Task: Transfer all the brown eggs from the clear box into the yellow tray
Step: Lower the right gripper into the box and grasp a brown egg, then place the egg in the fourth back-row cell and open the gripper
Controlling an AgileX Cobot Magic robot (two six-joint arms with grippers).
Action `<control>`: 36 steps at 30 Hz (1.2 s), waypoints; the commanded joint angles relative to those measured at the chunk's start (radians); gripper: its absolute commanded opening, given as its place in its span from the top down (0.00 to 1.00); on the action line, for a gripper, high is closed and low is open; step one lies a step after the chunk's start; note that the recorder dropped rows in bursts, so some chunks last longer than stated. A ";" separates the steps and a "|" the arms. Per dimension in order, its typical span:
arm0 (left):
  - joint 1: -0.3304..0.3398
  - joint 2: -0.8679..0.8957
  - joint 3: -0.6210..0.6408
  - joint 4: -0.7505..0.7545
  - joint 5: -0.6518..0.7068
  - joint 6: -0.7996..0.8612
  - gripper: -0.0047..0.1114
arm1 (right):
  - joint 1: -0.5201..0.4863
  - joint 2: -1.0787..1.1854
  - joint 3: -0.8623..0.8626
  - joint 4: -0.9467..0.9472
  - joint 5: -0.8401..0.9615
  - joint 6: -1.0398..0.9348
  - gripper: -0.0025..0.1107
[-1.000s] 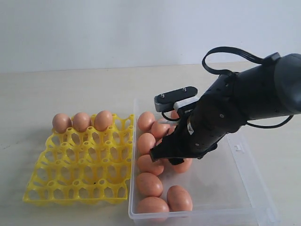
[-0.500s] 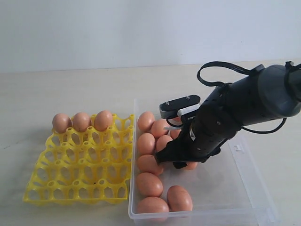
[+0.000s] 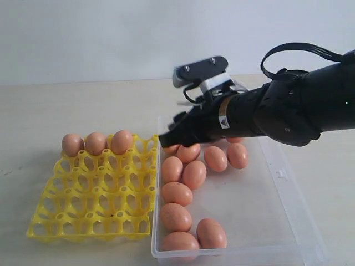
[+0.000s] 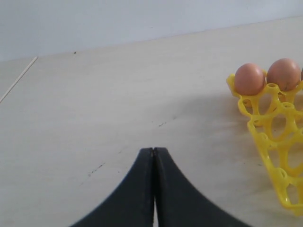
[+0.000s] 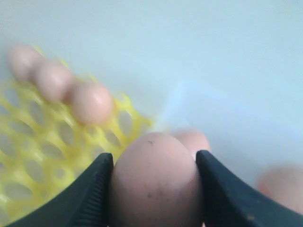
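Note:
My right gripper [image 5: 155, 163] is shut on a brown egg [image 5: 156, 179], which fills the gap between both black fingers. In the exterior view this gripper [image 3: 169, 138] hangs above the back left corner of the clear box [image 3: 277, 221], next to the yellow tray [image 3: 89, 221]; the held egg is hidden there by the arm. Three brown eggs [image 3: 96, 143] sit in the tray's back row. Several more eggs [image 3: 177, 193] lie in the box, mostly along its left side. My left gripper [image 4: 154, 150] is shut and empty over bare table, left of the tray [image 4: 272, 137].
The right arm [image 3: 288, 111] stretches across the back of the box from the right. Most tray cells [image 3: 100, 194] are open. The box's front right part [image 3: 260, 194] holds no eggs. A pale wall rises behind the table.
The right arm rose out of the box and swung back and left toward the tray with an egg in its jaws. Eggs it had covered now show.

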 commanded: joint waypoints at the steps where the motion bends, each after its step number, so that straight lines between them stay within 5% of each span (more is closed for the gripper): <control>1: -0.008 -0.006 -0.004 -0.002 -0.009 -0.006 0.96 | 0.006 0.093 -0.024 -0.035 -0.411 -0.076 0.98; 14: -0.008 -0.006 -0.004 -0.002 -0.009 -0.006 0.96 | -0.005 0.393 -0.275 0.090 -0.371 -0.241 0.98; 27: -0.008 -0.006 -0.004 -0.002 -0.009 -0.006 0.96 | -0.008 0.416 -0.312 0.095 -0.279 -0.146 0.97; 32: -0.008 -0.006 -0.004 -0.002 -0.009 -0.006 0.96 | -0.008 0.416 -0.312 0.087 -0.285 -0.064 0.88; 36: -0.008 -0.006 -0.004 -0.002 -0.009 -0.006 0.96 | -0.008 0.416 -0.312 0.083 -0.281 -0.064 0.71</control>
